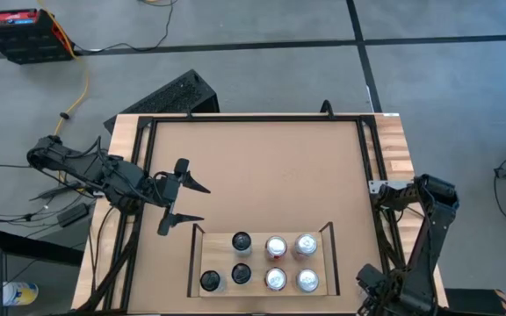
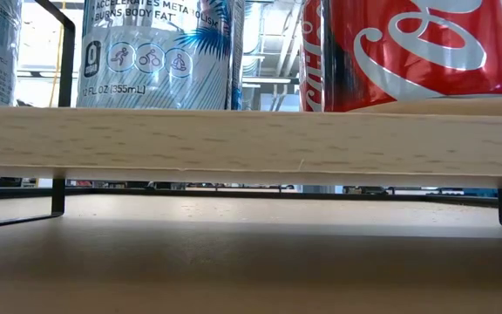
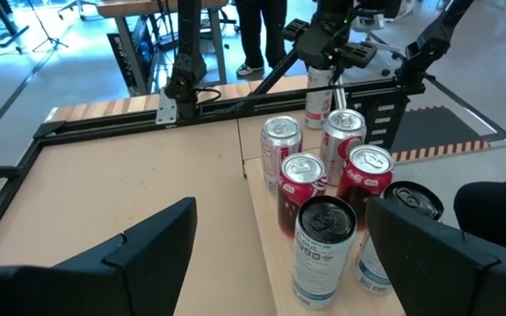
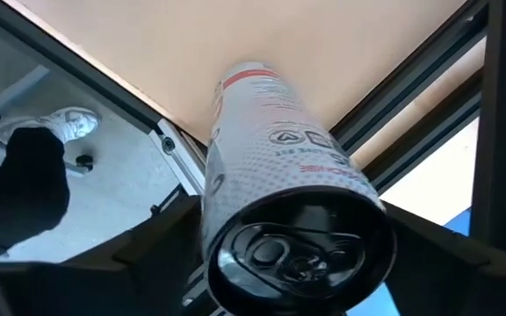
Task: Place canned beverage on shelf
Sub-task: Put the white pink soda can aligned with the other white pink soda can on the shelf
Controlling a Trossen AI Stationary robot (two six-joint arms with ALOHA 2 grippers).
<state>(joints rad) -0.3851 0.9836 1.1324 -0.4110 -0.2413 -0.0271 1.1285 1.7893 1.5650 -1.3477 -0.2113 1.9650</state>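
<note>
The shelf [image 1: 198,256], a pale wood board with black end rails, stands at the table's near middle and bears several upright cans [image 1: 276,248]. The low view looks under its board [image 2: 251,139], with a blue-white can [image 2: 159,52] and a red can [image 2: 417,48] on top. My left gripper [image 1: 181,200] hovers open left of the shelf, pointing at it [image 3: 279,211], touching nothing. My right gripper [image 4: 292,254] is at the table's near right corner [image 1: 374,290], still open around a white-and-red canned beverage [image 4: 271,140] with a black top. My right gripper has the canned beverage between its two fingers, one on each side of the can's wall just under the black top [image 4: 235,202]. The fingers come from above, pointing down. The can is upright, its bottom [image 4: 249,75] by the table's black frame; standing or lifted, I cannot tell.
A black frame [image 1: 253,117] runs round the brown tabletop, and its middle and far half lie bare [image 1: 253,175]. People's legs [image 3: 253,35] stand beyond the table, and a shoe [image 4: 46,123] shows on the floor by the right corner. A red box [image 1: 20,31] lies on the floor.
</note>
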